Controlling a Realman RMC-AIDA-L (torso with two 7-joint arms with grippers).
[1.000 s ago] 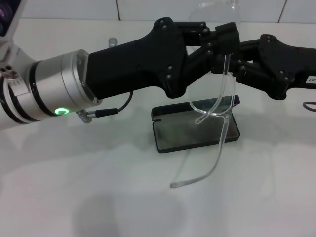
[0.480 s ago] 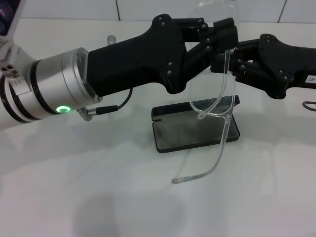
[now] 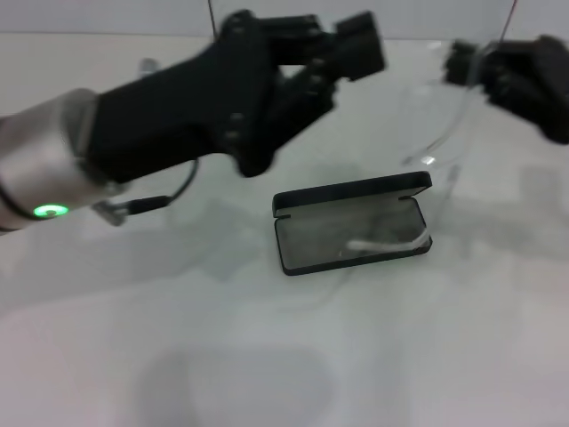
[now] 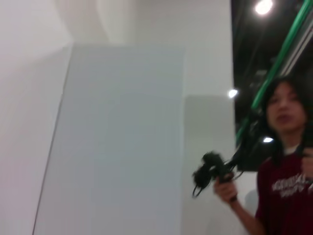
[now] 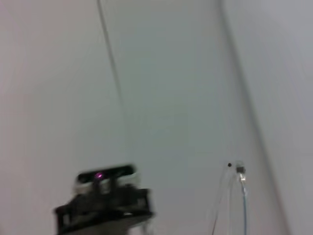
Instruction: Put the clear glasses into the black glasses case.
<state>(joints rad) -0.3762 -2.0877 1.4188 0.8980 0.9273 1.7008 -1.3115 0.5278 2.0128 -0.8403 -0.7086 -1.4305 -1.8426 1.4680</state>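
Right end effector clamped on clear glasses above open black glasses case, mid-counter; left end effector state unclear.

A pale wall panel fills most of the left wrist view. At the edge stands a person in a dark red shirt, holding a black device in one hand.

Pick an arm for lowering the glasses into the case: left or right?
Right. The right gripper holds the clear glasses above the open black glasses case. The left gripper is raised, off the glasses.
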